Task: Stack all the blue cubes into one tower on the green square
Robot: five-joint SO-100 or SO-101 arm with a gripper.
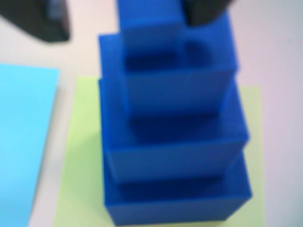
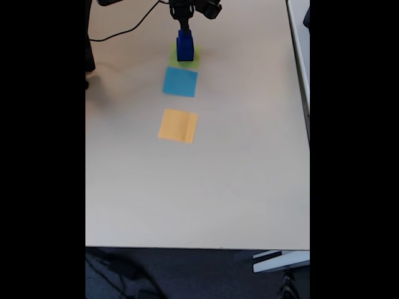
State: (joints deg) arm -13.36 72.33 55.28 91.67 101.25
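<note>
blue cubes [image 1: 175,156] stacked on the green square [image 1: 83,156], light-blue square [image 1: 23,137] left of it in the wrist view

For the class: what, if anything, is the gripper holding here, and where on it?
The gripper flanks the top blue cube of the tower at its sides; it is not gripping it, as a gap beside the cube shows in the blurred wrist view.

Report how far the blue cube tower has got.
Done: three glossy dark-blue cubes stand stacked on the flat lime-green paper square. A fourth, smaller blue cube sits on top, between the claw fingers. Left: backing off; the fixed view shows no loose cubes on the table.
</note>
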